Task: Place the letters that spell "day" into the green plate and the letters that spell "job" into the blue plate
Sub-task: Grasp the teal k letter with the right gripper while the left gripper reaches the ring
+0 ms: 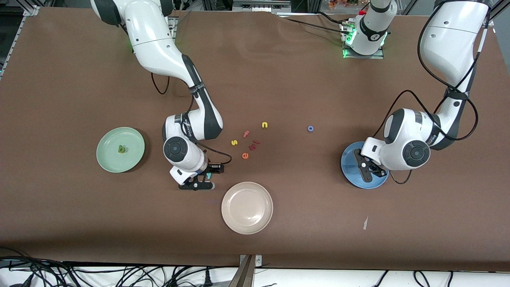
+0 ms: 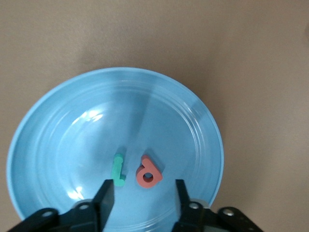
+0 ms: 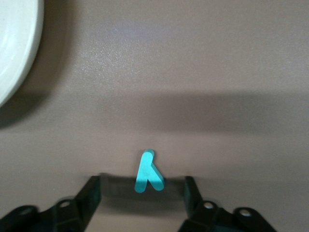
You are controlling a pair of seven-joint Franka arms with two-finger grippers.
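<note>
Teal foam "y" (image 3: 147, 172) lies flat on the brown bench (image 1: 279, 71), between the open fingers of the right claw (image 1: 208, 175); neither finger touches it. Its long stroke runs away from the wrist, tilted slightly, with the short branch splitting off back toward the wrist. It sits between the green plate (image 1: 107, 159) and the beige plate (image 1: 247, 223), whose pale rim shows at a corner of the right wrist view.

Green plate, toward the right arm's end of the bench, holds the dark green "d" (image 1: 121, 150); orientation cannot be read.

Blue plate (image 2: 58, 125), toward the left arm's end, holds the teal "j" (image 2: 118, 169) and the pinkish-red "b" (image 2: 148, 173) side by side, apart, both stems running roughly along the wrist's line of sight. The left claw (image 2: 144, 195) hangs over them, jaws apart and holding nothing.

Blue "o" (image 1: 310, 128) lies alone on the bench, farther from the front camera than the blue plate. Stray letters cluster mid-bench: yellow "n" (image 1: 264, 125), yellow "s" (image 1: 234, 142), pink "f" (image 1: 246, 134), orange "e" (image 1: 245, 156) and a dark red piece (image 1: 255, 142).
</note>
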